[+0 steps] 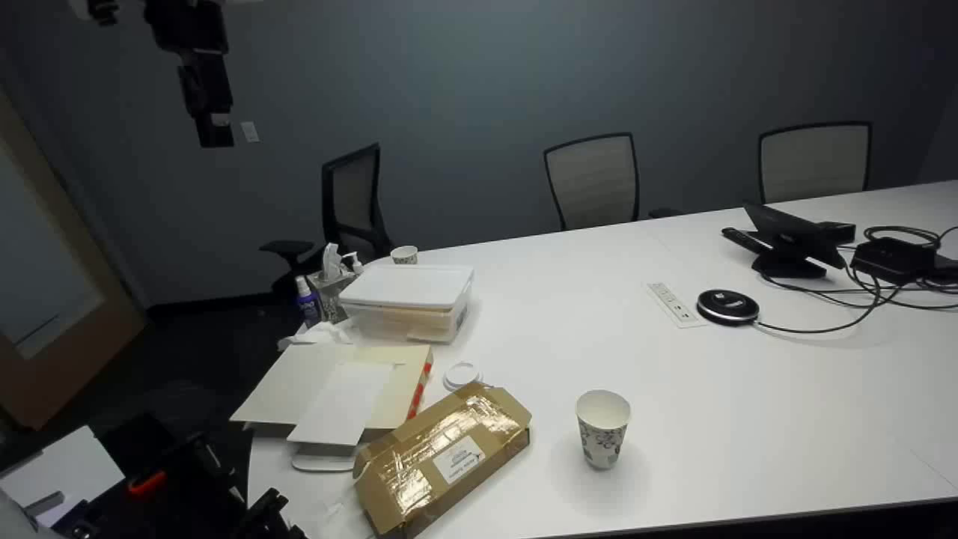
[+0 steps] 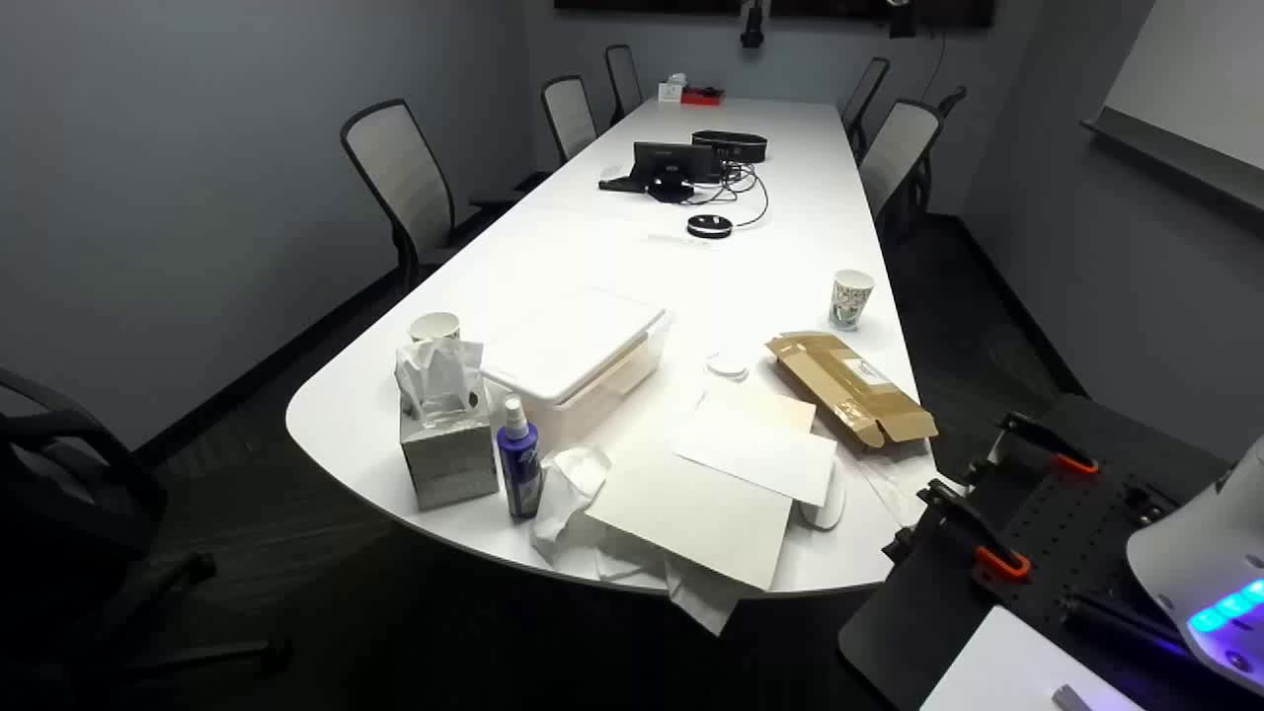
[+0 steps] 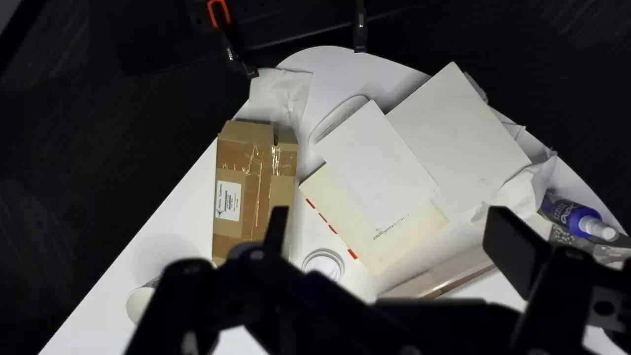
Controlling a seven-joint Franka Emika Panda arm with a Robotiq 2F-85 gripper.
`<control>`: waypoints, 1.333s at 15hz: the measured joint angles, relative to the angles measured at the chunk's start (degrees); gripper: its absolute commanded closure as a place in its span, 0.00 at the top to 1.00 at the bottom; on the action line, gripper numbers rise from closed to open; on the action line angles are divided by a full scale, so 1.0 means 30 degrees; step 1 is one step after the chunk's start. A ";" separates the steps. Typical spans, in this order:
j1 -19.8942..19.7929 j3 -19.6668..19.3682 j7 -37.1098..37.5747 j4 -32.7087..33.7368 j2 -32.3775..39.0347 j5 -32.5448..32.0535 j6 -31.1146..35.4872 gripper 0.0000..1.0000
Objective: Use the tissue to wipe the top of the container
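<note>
White conference table (image 1: 718,419) serves as the work surface. Gripper (image 3: 389,219) stands with fingers (image 3: 515,251) spread, grasping nothing. Tissue (image 2: 575,479) lies crumpled just beside the purple bottle (image 2: 519,464); the container (image 2: 578,343) sits beyond, lid (image 1: 406,287) on. Pick-up and wiping are both judged outstanding. Gripper parts block much of the lid in the wrist view; whether it carries soiling cannot be made out.

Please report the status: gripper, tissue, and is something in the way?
Gripper open, holding nothing. Crumpled tissue lying near container. Spray bottle right beside tissue, may crowd the grasp.
</note>
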 measured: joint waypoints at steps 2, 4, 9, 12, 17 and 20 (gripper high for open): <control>0.0005 0.0000 -0.0001 0.0000 0.0000 0.0000 0.0000 1.00; 0.0015 -0.0006 -0.0064 -0.0002 0.0016 0.0000 0.0028 1.00; 0.0721 -0.0090 -0.3176 -0.1170 0.0917 0.0889 0.4772 1.00; 0.1859 0.0002 -0.4957 -0.2651 0.2356 0.2648 0.9803 1.00; 0.4515 0.0690 -0.9737 -0.4538 0.6309 0.7048 1.7559 1.00; 0.5487 0.1695 -1.4447 -0.4380 0.9651 1.0960 2.0297 1.00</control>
